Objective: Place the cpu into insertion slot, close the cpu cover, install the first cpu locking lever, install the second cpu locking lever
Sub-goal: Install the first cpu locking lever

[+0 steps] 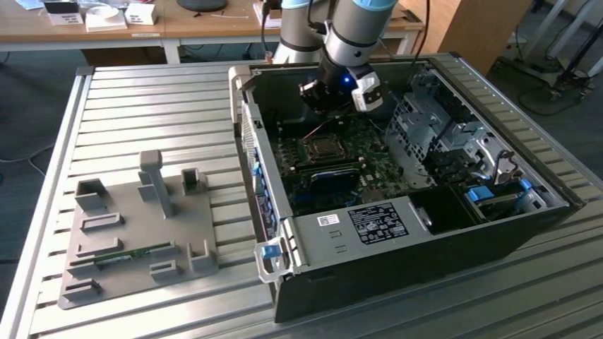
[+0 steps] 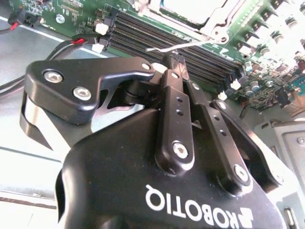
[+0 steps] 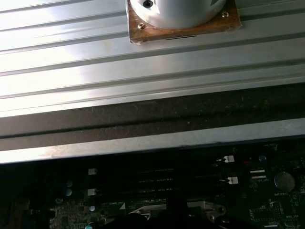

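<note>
Inside the computer case point(image 1: 424, 272), hand point(image 2: 175, 59) pinched closed — beside the locking lever point(image 2: 200, 43)

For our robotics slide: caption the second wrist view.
Shut gripper close to a thin locking lever, over the memory slots.

The square silvery metal cpu cover point(image 2: 212, 29) runs off the second wrist view's edge, and the black gripper point(image 2: 174, 61) hides much of the green motherboard point(image 2: 47, 9). In the exterior view the cover's centre is too small to tell what lies inside.
</note>
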Controlling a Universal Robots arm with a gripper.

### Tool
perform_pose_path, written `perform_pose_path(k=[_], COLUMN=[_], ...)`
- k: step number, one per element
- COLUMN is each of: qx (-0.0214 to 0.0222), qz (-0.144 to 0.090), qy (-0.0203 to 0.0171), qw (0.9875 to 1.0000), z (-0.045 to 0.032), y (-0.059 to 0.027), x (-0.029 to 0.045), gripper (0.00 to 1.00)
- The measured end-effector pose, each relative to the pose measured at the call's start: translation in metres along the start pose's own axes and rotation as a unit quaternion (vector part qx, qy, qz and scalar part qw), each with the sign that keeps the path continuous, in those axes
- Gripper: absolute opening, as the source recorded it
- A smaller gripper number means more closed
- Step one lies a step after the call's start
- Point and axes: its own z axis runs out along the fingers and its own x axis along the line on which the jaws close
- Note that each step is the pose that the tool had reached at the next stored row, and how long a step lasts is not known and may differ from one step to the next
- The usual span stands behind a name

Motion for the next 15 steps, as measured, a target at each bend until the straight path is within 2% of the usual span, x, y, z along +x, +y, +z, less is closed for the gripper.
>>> perform_pose_path(k=[7,15], qx=[-0.0020,-0.0025], qz=[-0.002,-0.003], qy=[-0.0075,-0.0114], qw=[1.0000,0.9999], z=[0.0050,0.0078], y=[-0.0016,-0.0027], x=[0.0021,0.0055], gripper=[0.11,0.11])
